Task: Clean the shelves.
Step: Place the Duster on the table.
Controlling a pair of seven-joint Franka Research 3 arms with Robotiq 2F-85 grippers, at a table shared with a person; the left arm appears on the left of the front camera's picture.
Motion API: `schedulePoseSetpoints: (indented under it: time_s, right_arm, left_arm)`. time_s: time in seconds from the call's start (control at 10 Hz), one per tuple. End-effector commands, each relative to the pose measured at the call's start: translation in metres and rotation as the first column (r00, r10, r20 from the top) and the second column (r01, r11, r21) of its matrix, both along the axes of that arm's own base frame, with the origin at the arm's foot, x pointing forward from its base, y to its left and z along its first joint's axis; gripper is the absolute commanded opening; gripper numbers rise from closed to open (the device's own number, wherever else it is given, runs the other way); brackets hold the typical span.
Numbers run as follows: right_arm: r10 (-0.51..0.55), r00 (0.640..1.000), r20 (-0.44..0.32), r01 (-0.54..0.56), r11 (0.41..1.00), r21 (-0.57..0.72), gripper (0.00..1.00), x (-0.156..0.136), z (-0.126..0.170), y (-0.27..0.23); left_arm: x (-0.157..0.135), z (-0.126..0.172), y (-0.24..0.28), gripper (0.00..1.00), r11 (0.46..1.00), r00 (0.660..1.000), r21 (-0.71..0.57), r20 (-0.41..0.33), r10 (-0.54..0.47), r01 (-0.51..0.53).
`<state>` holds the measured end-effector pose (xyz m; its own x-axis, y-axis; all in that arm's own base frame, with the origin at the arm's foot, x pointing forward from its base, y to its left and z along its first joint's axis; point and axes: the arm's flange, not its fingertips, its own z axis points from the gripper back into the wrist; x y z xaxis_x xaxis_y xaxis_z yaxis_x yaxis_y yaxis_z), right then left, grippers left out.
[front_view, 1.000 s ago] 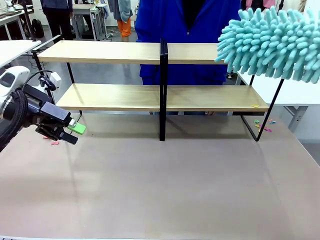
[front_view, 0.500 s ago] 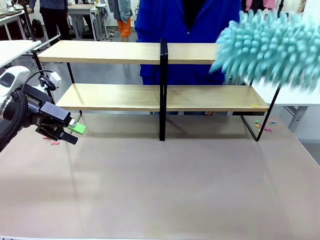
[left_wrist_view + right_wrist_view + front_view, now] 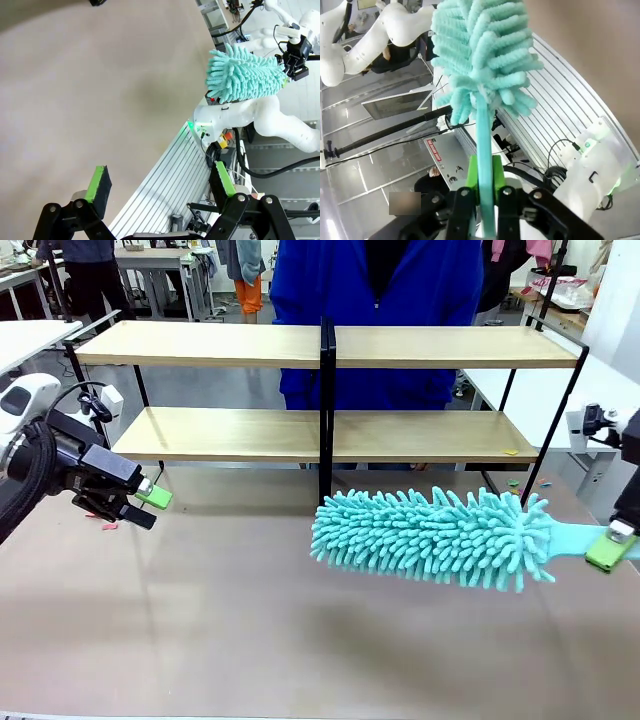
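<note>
The shelves (image 3: 230, 344) stand across the far half of the table, two long light-wood boards on a thin black frame with a central black post. My right gripper (image 3: 612, 545) (image 3: 484, 175) is shut on the handle of a fluffy teal duster (image 3: 430, 535) (image 3: 480, 55). The duster lies level above the table in front of the lower board, its head pointing left. My left gripper (image 3: 140, 502) (image 3: 160, 182) hangs open and empty at the left, near the shelves' left leg. The duster (image 3: 242, 75) is far off in the left wrist view.
A person in a blue coat (image 3: 380, 280) stands behind the shelves. Small coloured scraps (image 3: 525, 490) lie on the table by the right leg, a yellow one (image 3: 510, 451) on the lower board, a pink one (image 3: 108, 526) below my left gripper.
The duster swung down from the upper right, beside the top board, to a level pose well above the table in front of the shelves. The left arm stayed still.
</note>
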<state>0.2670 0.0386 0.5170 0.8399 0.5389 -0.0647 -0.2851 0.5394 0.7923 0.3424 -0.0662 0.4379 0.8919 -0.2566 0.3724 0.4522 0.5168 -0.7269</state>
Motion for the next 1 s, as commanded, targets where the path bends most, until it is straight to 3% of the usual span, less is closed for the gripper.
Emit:
schedulePoseSetpoints:
  time_s: [0.0, 0.4, 0.5, 0.6, 0.7, 0.9]
  right_arm:
    - [0.013, 1.000, -0.015, -0.012, 1.000, 0.007, 0.12, 0.003, -0.016, -0.014]
    - [-0.040, 0.991, -0.127, 0.047, 0.997, 0.056, 0.12, 0.013, -0.072, -0.032]
    - [-0.044, 0.986, -0.159, 0.050, 0.998, 0.032, 0.12, 0.018, -0.086, -0.034]
    - [-0.051, 0.984, -0.172, 0.049, 0.999, -0.015, 0.12, 0.021, -0.096, -0.035]
    - [-0.063, 0.982, -0.178, 0.052, 0.997, -0.064, 0.12, 0.024, -0.104, -0.037]
    - [-0.072, 0.980, -0.184, 0.058, 0.995, -0.081, 0.12, 0.031, -0.111, -0.038]
  left_arm:
    - [0.001, 0.000, -0.002, 1.00, 1.000, 1.000, -0.026, 0.020, -0.009, 0.009]
    - [0.000, 0.000, 0.000, 1.00, 1.000, 1.000, 0.000, 0.000, -0.001, 0.001]
    - [0.001, -0.005, 0.000, 1.00, 0.999, 0.999, -0.040, -0.036, -0.021, 0.020]
    - [0.003, -0.010, 0.005, 1.00, 0.986, 0.994, -0.167, -0.100, -0.041, 0.024]
    - [0.005, -0.020, 0.017, 1.00, 0.974, 0.981, -0.217, -0.193, 0.028, -0.071]
    - [0.009, -0.035, 0.053, 1.00, 0.910, 0.925, -0.278, -0.311, 0.217, -0.307]
